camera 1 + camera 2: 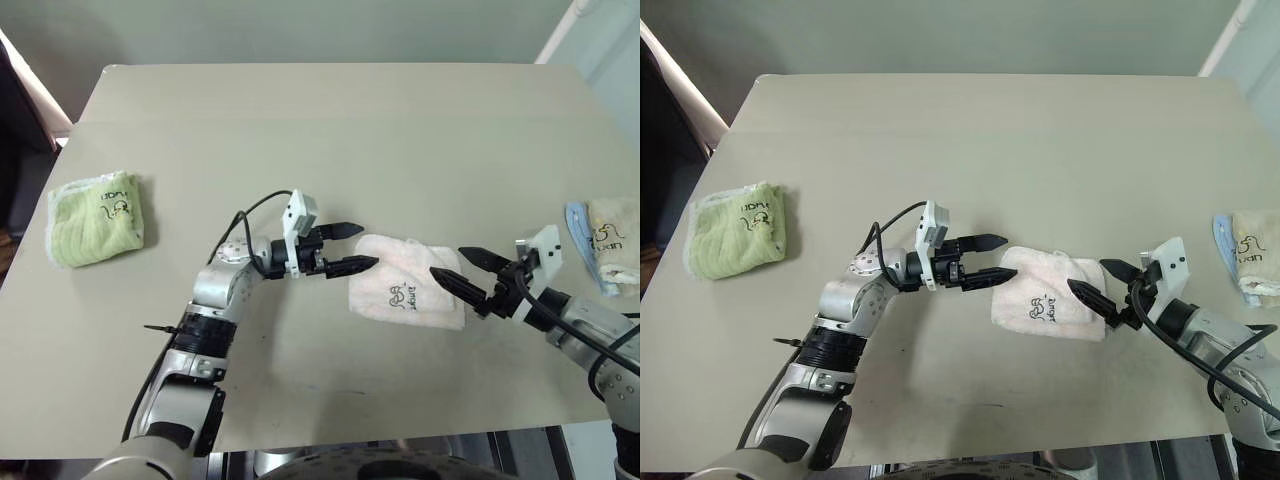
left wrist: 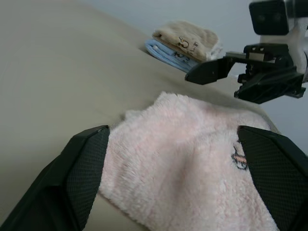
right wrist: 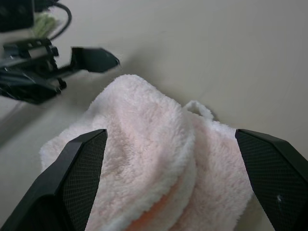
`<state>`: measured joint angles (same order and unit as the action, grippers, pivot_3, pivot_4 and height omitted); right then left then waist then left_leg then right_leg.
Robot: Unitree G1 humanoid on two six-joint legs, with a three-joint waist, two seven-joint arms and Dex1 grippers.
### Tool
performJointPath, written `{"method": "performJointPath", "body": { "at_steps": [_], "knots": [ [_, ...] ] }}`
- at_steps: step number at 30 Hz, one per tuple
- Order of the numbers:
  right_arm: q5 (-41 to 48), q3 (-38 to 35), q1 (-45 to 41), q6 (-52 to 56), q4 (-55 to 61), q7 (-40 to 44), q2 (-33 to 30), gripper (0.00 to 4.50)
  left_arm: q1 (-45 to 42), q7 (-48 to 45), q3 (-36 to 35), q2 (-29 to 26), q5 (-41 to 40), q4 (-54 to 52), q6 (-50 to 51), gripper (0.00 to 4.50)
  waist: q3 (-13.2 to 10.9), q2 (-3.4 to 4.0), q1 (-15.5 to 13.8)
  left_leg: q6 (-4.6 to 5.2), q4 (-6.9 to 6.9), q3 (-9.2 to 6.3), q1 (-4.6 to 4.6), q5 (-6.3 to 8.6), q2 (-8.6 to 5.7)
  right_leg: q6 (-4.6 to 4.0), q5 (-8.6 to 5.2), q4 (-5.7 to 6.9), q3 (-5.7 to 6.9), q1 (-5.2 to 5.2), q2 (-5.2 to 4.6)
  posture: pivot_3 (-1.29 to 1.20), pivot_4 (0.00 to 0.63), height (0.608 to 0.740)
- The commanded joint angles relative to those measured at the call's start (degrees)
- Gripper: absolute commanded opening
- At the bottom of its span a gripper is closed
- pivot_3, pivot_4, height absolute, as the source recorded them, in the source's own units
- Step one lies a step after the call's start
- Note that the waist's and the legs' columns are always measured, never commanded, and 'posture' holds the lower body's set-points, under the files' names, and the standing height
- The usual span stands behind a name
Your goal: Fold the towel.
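Note:
The pale pink towel lies folded into a small bundle on the table, its dark logo facing up near the front edge. My left gripper hovers just off the towel's left end, open, with nothing between its fingers. My right gripper hangs at the towel's right end, also open and empty. In the left wrist view the towel spreads between my two fingers, with the right gripper beyond it. The right wrist view looks over the towel's layered folds, and the left gripper is past its far end.
A lime-green folded towel lies at the table's left side. A beige folded towel on a blue one sits at the right edge. The pale table stretches broadly behind the pink towel.

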<state>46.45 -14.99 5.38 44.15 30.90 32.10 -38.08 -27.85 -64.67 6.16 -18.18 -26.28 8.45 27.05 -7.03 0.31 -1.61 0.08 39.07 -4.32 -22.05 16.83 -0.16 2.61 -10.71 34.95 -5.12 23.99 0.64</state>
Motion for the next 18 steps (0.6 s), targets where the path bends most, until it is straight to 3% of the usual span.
{"method": "performJointPath", "body": {
  "at_steps": [1, 8, 11, 18],
  "knots": [
    [2.39, -2.89, -0.99, 1.18, 0.02, 0.60, -1.16, 4.50, 0.88, -0.36, -0.87, -1.62, -3.50, -5.94, 4.33, 4.46, 0.00, 0.00, 0.02, 0.01, -0.01, 0.01, 0.00, 0.03, 0.00, 0.00, 0.00, 0.01, 0.01, 0.00, 0.00, 0.00, 0.150, 0.740],
    [8.45, -8.71, 0.32, 6.15, -0.76, 2.79, -5.57, 4.50, 2.21, 1.01, 0.20, -5.91, -1.32, -6.56, 5.68, 4.46, -0.03, -0.02, -0.09, 0.02, -0.01, 0.04, 0.02, 0.07, 0.03, -0.08, -0.05, 0.00, 0.01, 0.02, 0.00, 0.00, 0.150, 0.740],
    [8.79, -9.41, 0.06, 7.12, -1.46, 2.19, -6.34, 4.50, 2.02, 5.76, -0.22, -7.57, -3.33, -7.98, 17.52, 4.46, -0.03, -0.03, 0.02, 0.00, 0.02, 0.07, 0.05, 0.06, 0.04, -0.14, -0.09, 0.03, 0.01, 0.02, 0.01, 0.00, 0.150, 0.740],
    [8.46, -8.57, -0.83, 10.25, -1.43, -1.04, -6.56, 4.50, -0.67, 17.17, -11.95, -5.39, -19.23, -8.50, 55.90, 4.46, -0.04, -0.04, 0.01, -0.05, 0.02, 0.14, 0.11, 0.01, 0.09, -0.24, -0.02, 0.10, 0.06, 0.02, 0.01, 0.00, 0.150, 0.740]
  ]
}}
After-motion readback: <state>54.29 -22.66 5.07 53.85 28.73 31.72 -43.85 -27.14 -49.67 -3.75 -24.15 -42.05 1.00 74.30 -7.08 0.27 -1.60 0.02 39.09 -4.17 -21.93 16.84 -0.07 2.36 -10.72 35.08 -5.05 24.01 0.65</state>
